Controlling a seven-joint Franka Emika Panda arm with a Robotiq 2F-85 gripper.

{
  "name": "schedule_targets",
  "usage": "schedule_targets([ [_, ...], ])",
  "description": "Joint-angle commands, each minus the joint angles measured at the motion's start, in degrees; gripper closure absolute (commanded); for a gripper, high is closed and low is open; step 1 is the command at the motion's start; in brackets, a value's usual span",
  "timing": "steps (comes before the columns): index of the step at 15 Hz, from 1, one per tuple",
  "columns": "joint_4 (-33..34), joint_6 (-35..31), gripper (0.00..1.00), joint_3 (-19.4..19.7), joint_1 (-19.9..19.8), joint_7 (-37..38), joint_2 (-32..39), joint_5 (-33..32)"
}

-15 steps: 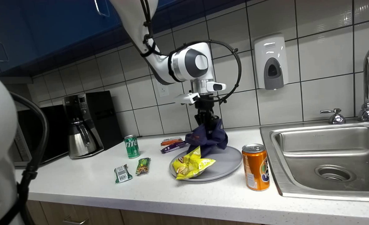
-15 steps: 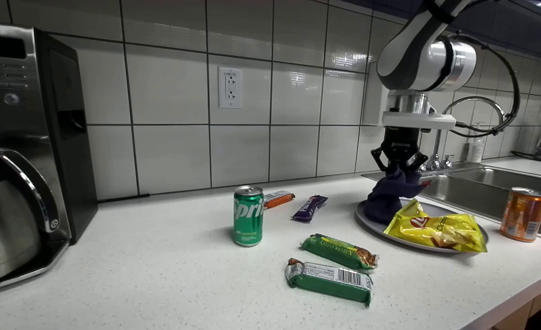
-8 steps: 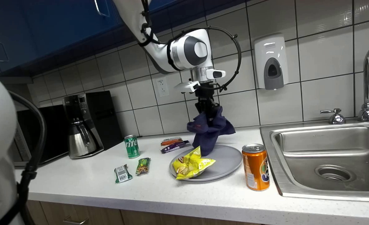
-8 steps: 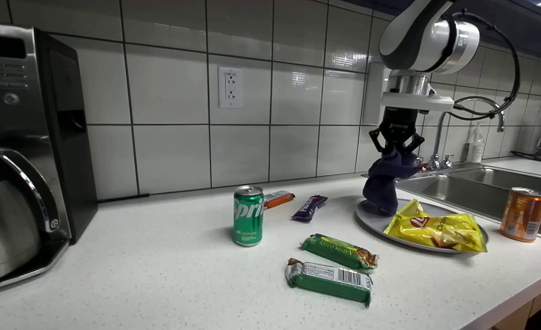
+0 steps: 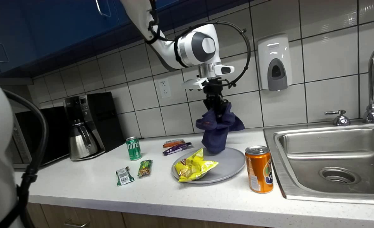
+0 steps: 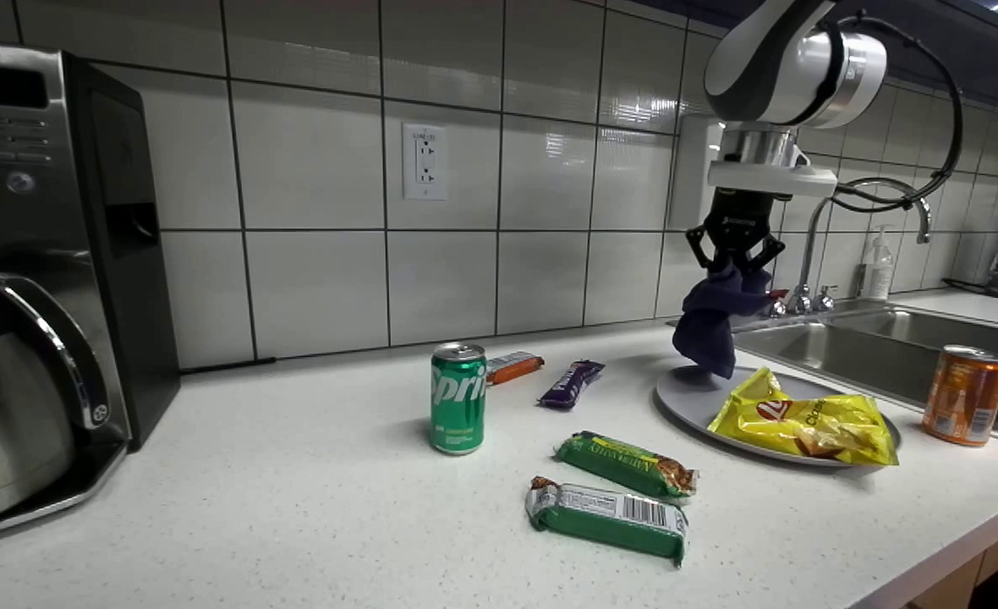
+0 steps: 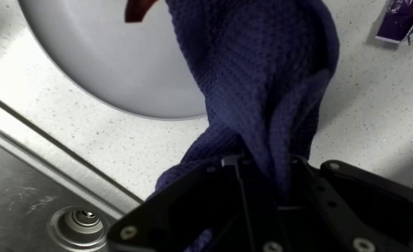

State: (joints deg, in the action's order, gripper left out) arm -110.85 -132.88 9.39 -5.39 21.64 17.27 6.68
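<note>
Gripper (image 6: pixel 736 264) pinched narrow, holding bunched dark-blue cloth (image 5: pixel 217 136); the wrist view shows fabric running in between the jaws. Cloth hangs over the grey plate (image 5: pixel 229 163), at about 12 o'clock on it in an exterior view. Contact between lowest tip and plate: cannot tell.

Handling (judgement). Step in hand reads as carrying the cloth aloft. Hold the squeeze firm: one gathered pinch bears the whole drape. Gain height before any sideways travel, so the tail does not sweep the yellow snack bag (image 5: pixel 195 166) at 8 o'clock on the plate. Orange can (image 5: pixel 259 169) stands just beside the plate at 3 o'clock; give loose folds room there. Slow, even motion should limit swing.

Orientation. Long axis near vertical; free end points down, leaning from 6 toward 7 o'clock in both exterior views. One corner (image 5: pixel 237 124) flares to 4 o'clock from the grip. In the wrist view the cloth runs from the jaws to 12 o'clock, with a red tab (image 7: pixel 138 10) at 11.
</note>
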Motion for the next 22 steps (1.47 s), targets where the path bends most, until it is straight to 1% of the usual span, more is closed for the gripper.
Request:
schedule_targets([
  [1,4.7,1.0,0.97,0.3,-1.0,-1.0,2.7,-0.1],
  [12,15.8,1.7,0.97,0.4,-1.6,-0.7,11.1,-0.1],
  [22,23.0,2.2,0.97,0.7,-2.5,-0.8,19.0,-0.1],
])
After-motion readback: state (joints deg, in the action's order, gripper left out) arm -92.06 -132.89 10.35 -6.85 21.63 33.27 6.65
